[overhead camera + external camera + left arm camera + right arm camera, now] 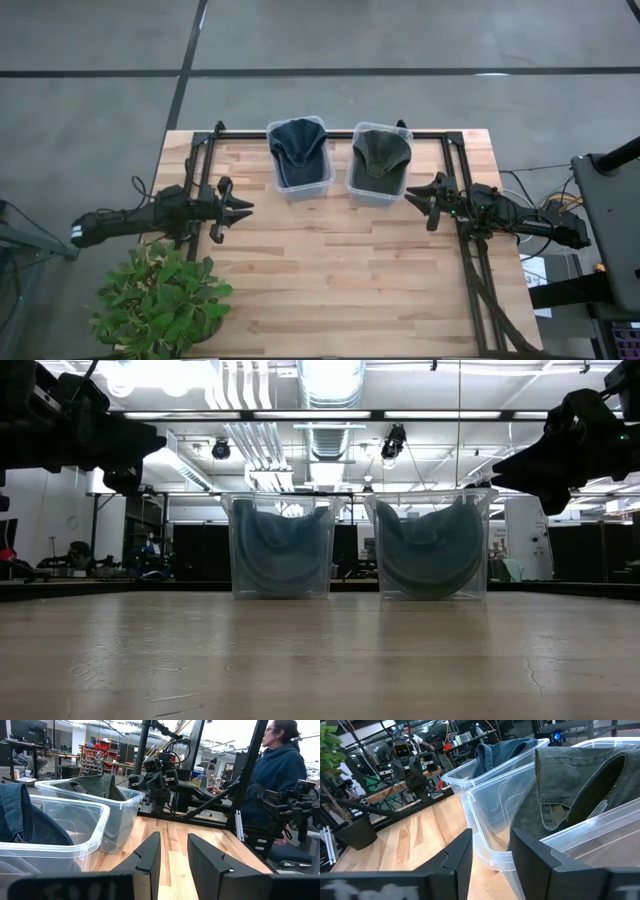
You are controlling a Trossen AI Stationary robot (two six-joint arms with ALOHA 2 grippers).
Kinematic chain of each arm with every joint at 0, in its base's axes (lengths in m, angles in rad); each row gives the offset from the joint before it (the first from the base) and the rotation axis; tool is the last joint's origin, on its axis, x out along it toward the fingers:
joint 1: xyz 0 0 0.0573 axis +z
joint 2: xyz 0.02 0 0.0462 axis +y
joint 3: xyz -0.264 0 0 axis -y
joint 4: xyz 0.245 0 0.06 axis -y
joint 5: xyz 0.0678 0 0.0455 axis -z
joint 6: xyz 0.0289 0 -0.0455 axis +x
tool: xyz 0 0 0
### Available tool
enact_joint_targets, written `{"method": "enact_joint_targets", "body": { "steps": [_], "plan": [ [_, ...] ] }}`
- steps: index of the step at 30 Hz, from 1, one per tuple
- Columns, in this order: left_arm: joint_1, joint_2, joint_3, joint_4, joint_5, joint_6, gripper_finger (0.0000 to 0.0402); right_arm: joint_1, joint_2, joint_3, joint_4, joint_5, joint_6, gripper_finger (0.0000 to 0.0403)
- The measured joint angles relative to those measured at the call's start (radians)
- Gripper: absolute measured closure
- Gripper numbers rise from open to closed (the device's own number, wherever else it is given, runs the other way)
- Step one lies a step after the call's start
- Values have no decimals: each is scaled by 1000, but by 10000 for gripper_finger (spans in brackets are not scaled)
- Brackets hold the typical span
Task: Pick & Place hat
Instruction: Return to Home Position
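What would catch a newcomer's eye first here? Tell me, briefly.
Two transparent bins sit side by side at the far edge of the table: the left bin holds a blue cap, the right bin a dark cap. The left gripper and right gripper hover open on either side, holding nothing. A potted plant stands at the left corner opposite the bins.

Two clear bins [299,194] [372,197]; one blue cap [298,150]; one dark cap [381,155] visible, perhaps more beneath; one potted plant [160,300].
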Motion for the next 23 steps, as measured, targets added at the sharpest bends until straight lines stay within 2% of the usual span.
{"method": "enact_joint_targets", "body": {
  "steps": [23],
  "plan": [
    [0, 0, 0, 0, 0, 0, 312, 0, 0, 0, 0, 0, -1, 281]
  ]
}}
